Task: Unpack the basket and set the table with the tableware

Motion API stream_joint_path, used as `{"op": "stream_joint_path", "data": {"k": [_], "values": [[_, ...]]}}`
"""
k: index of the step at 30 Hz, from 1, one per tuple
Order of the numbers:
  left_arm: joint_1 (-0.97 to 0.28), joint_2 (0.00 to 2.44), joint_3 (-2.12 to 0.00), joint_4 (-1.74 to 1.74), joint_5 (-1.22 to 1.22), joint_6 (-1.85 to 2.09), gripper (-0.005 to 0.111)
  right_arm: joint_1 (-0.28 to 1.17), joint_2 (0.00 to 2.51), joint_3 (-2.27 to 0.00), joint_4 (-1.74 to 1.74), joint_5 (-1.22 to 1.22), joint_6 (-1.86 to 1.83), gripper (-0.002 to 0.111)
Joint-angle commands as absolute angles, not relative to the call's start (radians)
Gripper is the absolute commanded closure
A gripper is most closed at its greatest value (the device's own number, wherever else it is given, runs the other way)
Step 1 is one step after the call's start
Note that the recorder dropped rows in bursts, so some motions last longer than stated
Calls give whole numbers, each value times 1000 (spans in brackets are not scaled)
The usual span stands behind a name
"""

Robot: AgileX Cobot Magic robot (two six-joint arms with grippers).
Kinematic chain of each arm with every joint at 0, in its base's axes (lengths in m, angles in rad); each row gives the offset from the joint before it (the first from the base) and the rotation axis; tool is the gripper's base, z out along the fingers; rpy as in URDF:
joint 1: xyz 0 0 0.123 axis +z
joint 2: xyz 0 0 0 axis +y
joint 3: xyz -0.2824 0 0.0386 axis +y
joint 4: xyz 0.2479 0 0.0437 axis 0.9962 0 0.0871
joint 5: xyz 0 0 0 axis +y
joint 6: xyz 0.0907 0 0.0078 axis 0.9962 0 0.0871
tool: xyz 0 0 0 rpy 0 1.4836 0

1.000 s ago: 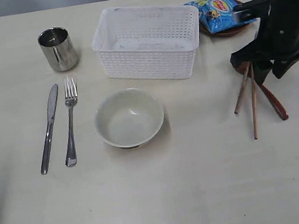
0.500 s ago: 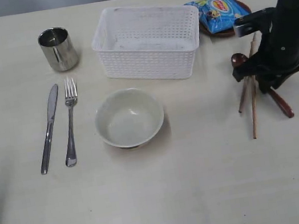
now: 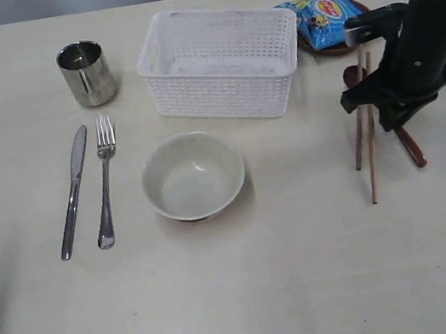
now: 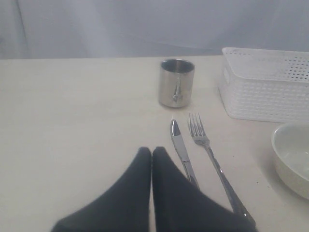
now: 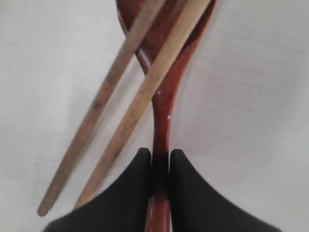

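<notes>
My right gripper (image 5: 161,154) is shut on the handle of the dark red spoon (image 5: 161,96), which lies on the table (image 3: 311,272) at the right. Two wooden chopsticks (image 5: 145,106) lie crossed over the spoon's bowl. In the exterior view the right gripper (image 3: 395,115) sits low over the spoon (image 3: 351,75) and chopsticks (image 3: 368,158). The white basket (image 3: 218,90) looks empty. Steel cup (image 3: 86,72), knife (image 3: 74,190), fork (image 3: 105,179) and off-white bowl (image 3: 193,176) rest on the table. My left gripper (image 4: 152,151) is shut on nothing, above the table.
A blue snack packet (image 3: 326,17) lies on a small brown plate (image 3: 342,48) just right of the basket, behind the right arm. The cup (image 4: 176,82), fork (image 4: 207,145) and basket (image 4: 265,92) lie ahead of the left gripper.
The right gripper has closed on the spoon handle. Spoon and chopsticks have shifted toward the far side of the table, and the chopsticks now lie closer together.
</notes>
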State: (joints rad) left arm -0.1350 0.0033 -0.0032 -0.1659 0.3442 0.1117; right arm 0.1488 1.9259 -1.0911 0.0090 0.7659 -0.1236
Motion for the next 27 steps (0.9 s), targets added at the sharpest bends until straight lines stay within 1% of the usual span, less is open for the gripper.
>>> {"op": "stream_joint_path", "data": {"k": [1, 5, 10, 14, 20, 27], "values": [[-143, 0, 0, -166, 342, 111, 107, 181, 1918, -1095, 25, 756, -181, 109], [-143, 0, 0, -166, 342, 111, 107, 213, 1918, -1095, -36, 735, -131, 109], [-143, 0, 0, -166, 342, 111, 107, 217, 1920, -1095, -124, 735, -38, 109], [-143, 0, 0, -166, 342, 111, 107, 226, 1920, -1095, -129, 739, -27, 109], [-143, 0, 0, -166, 342, 111, 107, 310, 1920, -1095, -135, 741, -68, 109], [-143, 0, 0, -166, 342, 111, 107, 316, 1920, -1095, -396, 784, 240, 109]]}}
